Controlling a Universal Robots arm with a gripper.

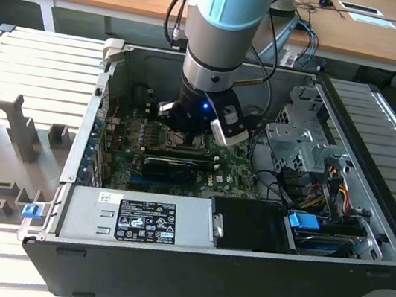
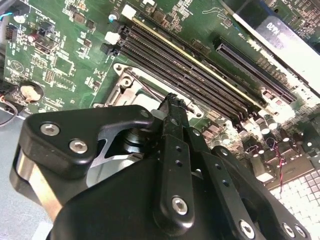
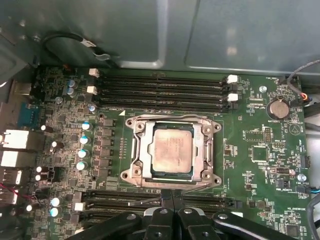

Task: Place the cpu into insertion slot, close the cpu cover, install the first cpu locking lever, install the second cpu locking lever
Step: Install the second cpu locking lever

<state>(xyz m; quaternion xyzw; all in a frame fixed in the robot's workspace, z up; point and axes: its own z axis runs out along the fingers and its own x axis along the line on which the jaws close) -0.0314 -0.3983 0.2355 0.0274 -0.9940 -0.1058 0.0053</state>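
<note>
With the cpu (image 3: 171, 151) seated and the cpu cover (image 3: 172, 150) lying down, fingers (image 3: 170, 199) pressed together are working the socket's edge; press gently.

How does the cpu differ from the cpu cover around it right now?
The cpu is a solid, pale silver-grey square; the cpu cover is an open metal frame with a large window. The cpu is smaller and shows through that window; the cover surrounds it, reaching the socket's rim. Both lie flat on the green motherboard, squared to each other, just ahead of the gripper.
</note>
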